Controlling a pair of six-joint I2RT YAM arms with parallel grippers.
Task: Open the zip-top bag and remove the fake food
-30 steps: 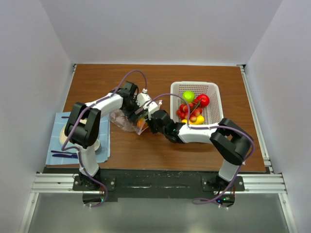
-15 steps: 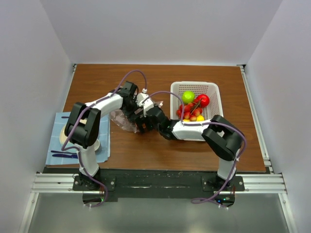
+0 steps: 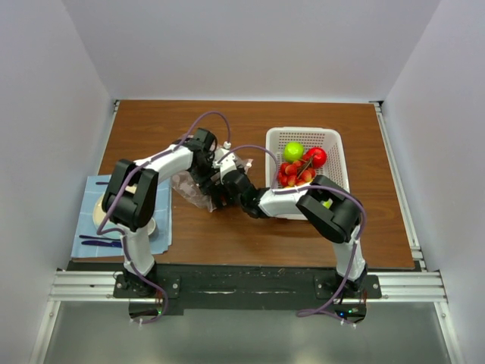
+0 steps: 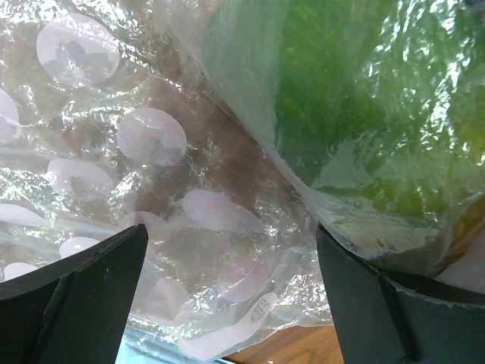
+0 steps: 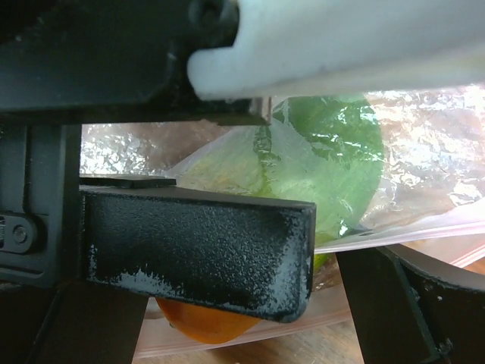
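At the near-left edge of the table (image 3: 250,125), a blue cloth (image 3: 87,227) carries a beige plate (image 3: 98,208), partly under the left arm. Near the middle of the table the zip-top bag (image 3: 188,189) lies crumpled, and both arms meet over it, hiding its contents from the overhead camera. The wrist cameras show them. The left claw (image 4: 229,254) stands wide, a finger on either side of the clear, spot-printed film, with a green fruit (image 4: 341,98) pressed against the plastic from inside. The right claw (image 5: 242,303), also spread wide and gripping nothing, faces the same green fruit. An orange (image 5: 204,330) sits low in its view, in or out of the bag unclear, and the zip strip (image 5: 424,231) runs alongside. Black and white parts of the other arm cross in front. Toward the right edge, the white mesh basket (image 3: 333,140) holds a green apple (image 3: 293,151), a red apple (image 3: 317,156) and red grapes (image 3: 292,174), its near side covered by the right arm.
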